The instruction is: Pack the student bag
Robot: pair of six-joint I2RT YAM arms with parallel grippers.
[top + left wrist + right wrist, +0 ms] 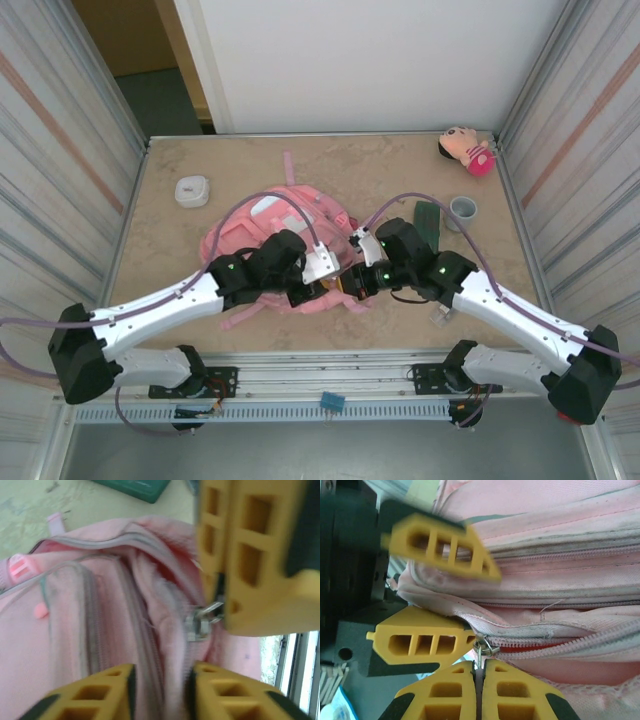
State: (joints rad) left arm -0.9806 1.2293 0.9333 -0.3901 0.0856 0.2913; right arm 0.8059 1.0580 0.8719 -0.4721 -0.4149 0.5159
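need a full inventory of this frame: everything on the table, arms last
student bag: 1, pink, table centre, under both grippers
zipper pull: 1, metal, on the bag's zip
plush doll: 1, pink, far right corner
flat item: 1, dark green, right of the bag
small round container: 1, grey, next to the flat item
small box: 1, white, far left of the bag
small item: 1, clear, near edge by the right arm; too small to identify
small tag: 1, blue, on the rail between the arm bases
table: 1, beige
left gripper: 1, yellow fingers either side of a bag fold; grip unclear
right gripper: 1, yellow fingers, shut on the zipper pull
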